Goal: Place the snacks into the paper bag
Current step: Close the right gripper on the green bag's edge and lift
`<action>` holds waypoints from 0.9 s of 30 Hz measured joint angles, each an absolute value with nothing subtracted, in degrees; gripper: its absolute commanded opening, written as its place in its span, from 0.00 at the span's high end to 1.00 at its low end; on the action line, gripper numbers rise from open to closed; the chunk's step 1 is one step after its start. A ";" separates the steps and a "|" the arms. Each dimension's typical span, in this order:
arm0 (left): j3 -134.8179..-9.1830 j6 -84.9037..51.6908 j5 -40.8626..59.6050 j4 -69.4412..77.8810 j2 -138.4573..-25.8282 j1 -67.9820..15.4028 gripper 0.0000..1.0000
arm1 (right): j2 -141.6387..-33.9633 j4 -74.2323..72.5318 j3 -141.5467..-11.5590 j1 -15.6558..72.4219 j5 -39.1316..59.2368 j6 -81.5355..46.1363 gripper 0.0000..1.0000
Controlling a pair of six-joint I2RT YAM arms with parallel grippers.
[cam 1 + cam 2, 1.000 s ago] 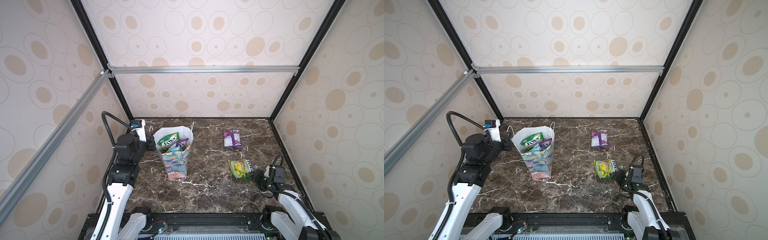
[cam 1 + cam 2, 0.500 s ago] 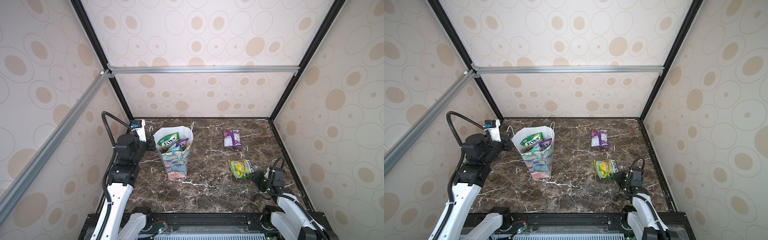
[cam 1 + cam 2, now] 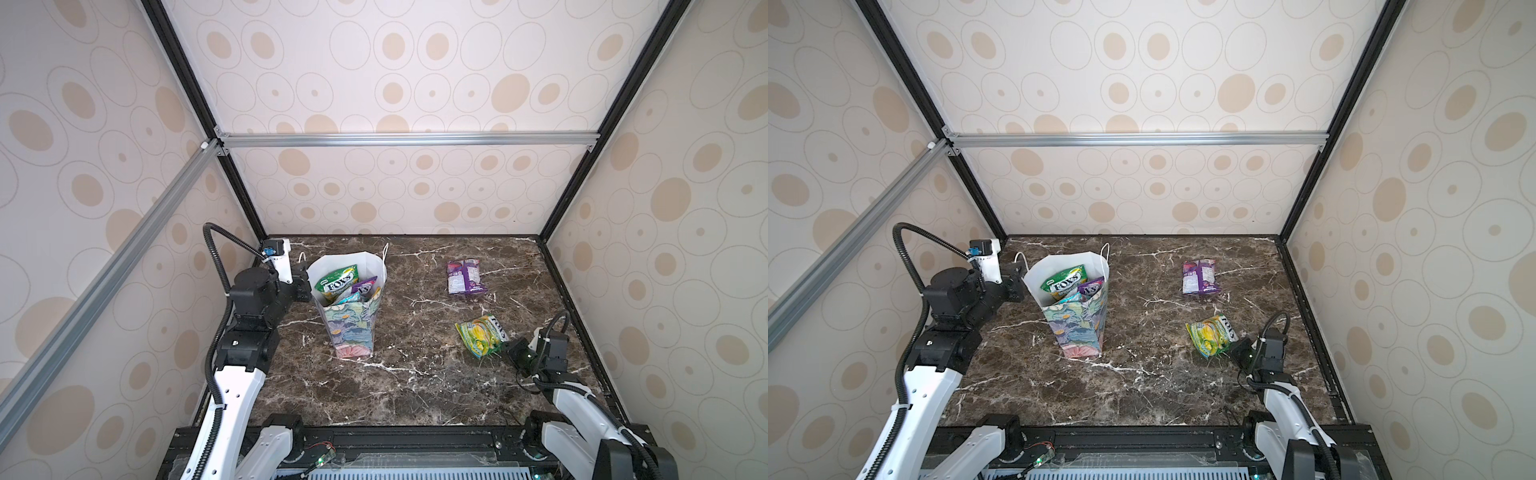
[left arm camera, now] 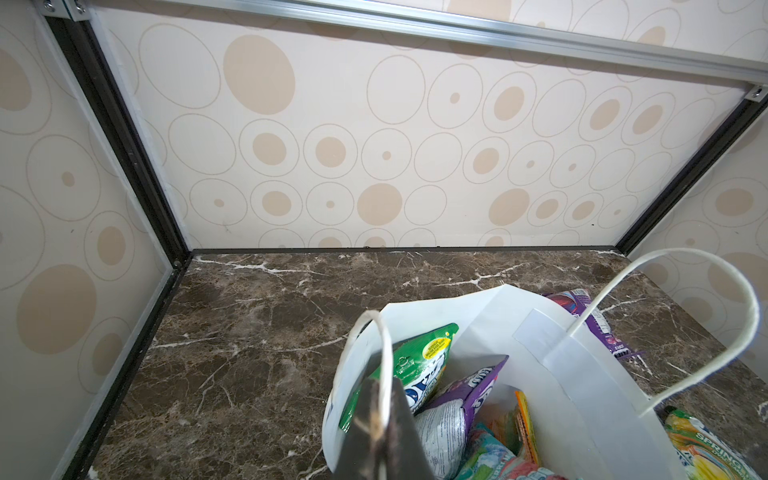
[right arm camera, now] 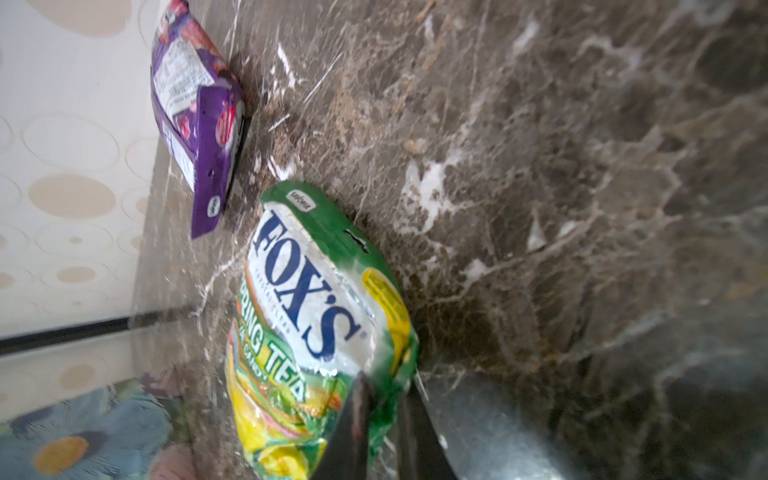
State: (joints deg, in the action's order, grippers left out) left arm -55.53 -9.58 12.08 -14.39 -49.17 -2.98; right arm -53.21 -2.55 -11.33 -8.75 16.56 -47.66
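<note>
Right jaws just closed, pinching yellow-green packet [image 5: 299, 291] edge; left jaws clamp paper bag [image 3: 353, 332] handle.

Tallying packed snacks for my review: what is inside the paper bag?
Inside the paper bag: a green FOX'S packet, a purple FOX'S packet, a teal packet and an orange packet edge. Anything beneath them is covered.

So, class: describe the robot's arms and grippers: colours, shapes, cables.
The left arm and right arm have white shells and black joints. A black ribbed cable loops above each wrist. The left gripper and right gripper have dark, tapering fingers.
</note>
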 measured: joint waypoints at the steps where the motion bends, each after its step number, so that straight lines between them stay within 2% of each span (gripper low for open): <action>1: -55.53 -9.58 12.08 -14.37 -49.17 -2.98 0.94 | -53.45 -2.61 -11.35 -8.75 16.51 -47.42 1.00; 11: -55.53 -9.58 12.08 -14.37 -49.17 -2.98 0.94 | -54.26 0.10 -14.50 -8.75 16.71 -44.03 1.00; 12: -55.53 -9.58 12.08 -14.37 -49.17 -2.98 0.94 | -53.58 0.84 -14.81 -8.75 16.51 -43.92 0.93; 14: -55.53 -9.58 12.08 -14.37 -49.15 -2.98 0.94 | -51.77 2.17 -14.96 -8.75 16.10 -43.92 0.69; 15: -55.53 -9.61 12.08 -14.37 -49.15 -2.98 0.94 | -50.43 3.18 -15.00 -8.75 15.62 -44.16 0.61; 18: -55.53 -9.58 12.08 -14.37 -49.15 -2.98 0.94 | -46.06 5.93 -15.09 -8.95 14.22 -44.51 0.49; 22: -55.53 -9.61 12.08 -14.37 -49.15 -2.98 0.94 | -42.17 6.66 -15.00 -10.57 13.43 -46.35 0.42; 27: -55.53 -9.58 12.08 -14.37 -49.15 -2.98 0.94 | -44.80 1.96 -12.91 -11.33 14.13 -49.80 0.40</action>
State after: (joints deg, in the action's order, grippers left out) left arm -55.53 -9.58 12.08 -14.37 -49.15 -2.98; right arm -44.80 1.96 -12.91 -11.33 14.13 -49.80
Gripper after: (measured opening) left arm 0.060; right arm 0.600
